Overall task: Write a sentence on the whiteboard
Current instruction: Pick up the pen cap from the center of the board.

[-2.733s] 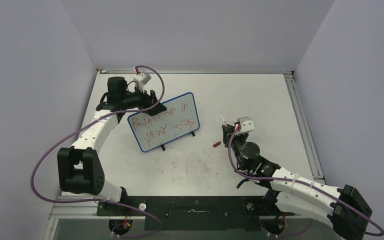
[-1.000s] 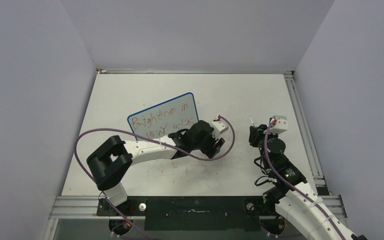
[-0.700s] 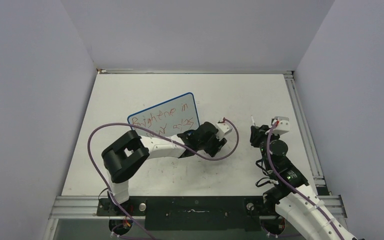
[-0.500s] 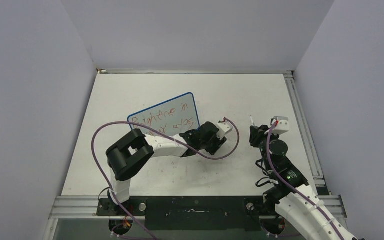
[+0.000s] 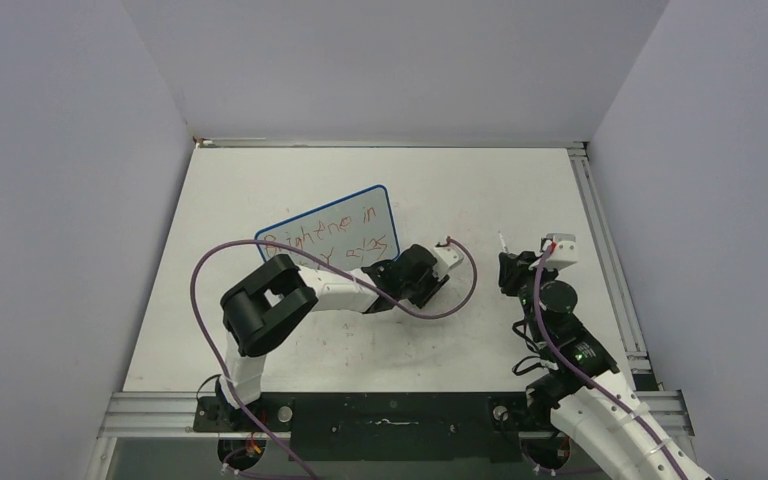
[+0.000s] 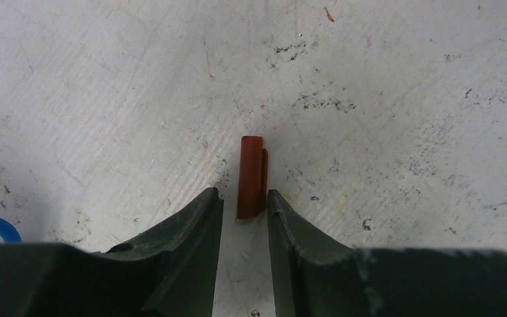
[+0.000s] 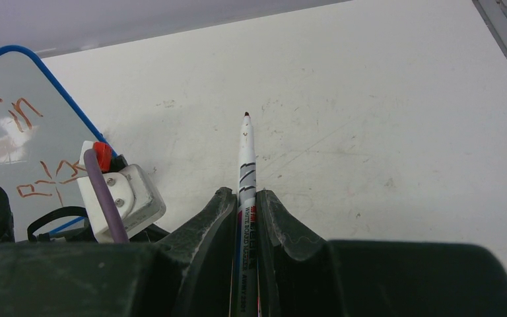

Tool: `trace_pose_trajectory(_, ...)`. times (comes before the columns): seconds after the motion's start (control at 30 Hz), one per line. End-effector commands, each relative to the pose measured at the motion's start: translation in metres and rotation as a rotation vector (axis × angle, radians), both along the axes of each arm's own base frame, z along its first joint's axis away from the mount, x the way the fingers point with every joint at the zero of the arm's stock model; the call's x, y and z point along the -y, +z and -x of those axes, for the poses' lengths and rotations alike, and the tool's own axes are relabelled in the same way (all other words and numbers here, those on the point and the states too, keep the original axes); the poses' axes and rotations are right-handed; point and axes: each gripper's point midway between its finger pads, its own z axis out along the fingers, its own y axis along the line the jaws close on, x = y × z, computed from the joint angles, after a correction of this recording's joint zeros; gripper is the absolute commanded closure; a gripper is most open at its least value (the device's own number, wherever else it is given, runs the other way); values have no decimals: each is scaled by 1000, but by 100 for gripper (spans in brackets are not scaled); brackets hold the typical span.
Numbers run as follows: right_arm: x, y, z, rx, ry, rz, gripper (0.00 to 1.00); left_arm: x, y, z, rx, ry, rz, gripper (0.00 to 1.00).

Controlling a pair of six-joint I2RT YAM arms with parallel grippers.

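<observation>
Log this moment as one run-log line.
left claw: open, straddling red marker cap | right claw: shut on uncapped marker | whiteboard: sentence written

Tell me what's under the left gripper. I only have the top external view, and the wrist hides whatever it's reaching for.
Observer: The left wrist view shows a red marker cap lying on the table, its near end between the fingers of the left gripper.
Operator: Confirm whether it's gripped.
Observer: Not yet. One finger is about touching the cap, but a gap shows on the other side.
Operator: Check the tip of the right arm's pen.
Observer: In the right wrist view the right gripper clamps the marker, and its tip is bare, pointing away from the gripper.
</observation>
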Motion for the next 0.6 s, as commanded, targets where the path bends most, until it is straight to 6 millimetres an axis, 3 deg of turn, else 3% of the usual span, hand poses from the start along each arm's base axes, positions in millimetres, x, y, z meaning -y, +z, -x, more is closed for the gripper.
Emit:
trace_pose_trajectory(0.0, 1, 6, -1, 22, 0, -1, 95, 15, 5, -8, 45, -25, 16, 71)
trace_pose_trajectory(0.03, 1, 6, -1, 21, -2, 0, 95, 15, 1, -7, 41, -25, 8, 72)
trace_pose_trajectory(0.2, 4, 6, -2, 8, -23, -11, 95, 10, -4, -9, 46, -9, -8, 99)
trace_pose_trajectory(0.27, 3, 5, -2, -3, -25, -9, 95, 9, -1, -5, 46, -20, 11, 100)
trace_pose_trajectory(0.37, -5, 5, -2, -20, 22, -4, 95, 4, 17, 0, 53, -18, 46, 100)
trace_pose_trajectory(0.57, -41, 13, 9, -59, 248, 21, 95, -25, 78, 24, 35, -3, 99, 100)
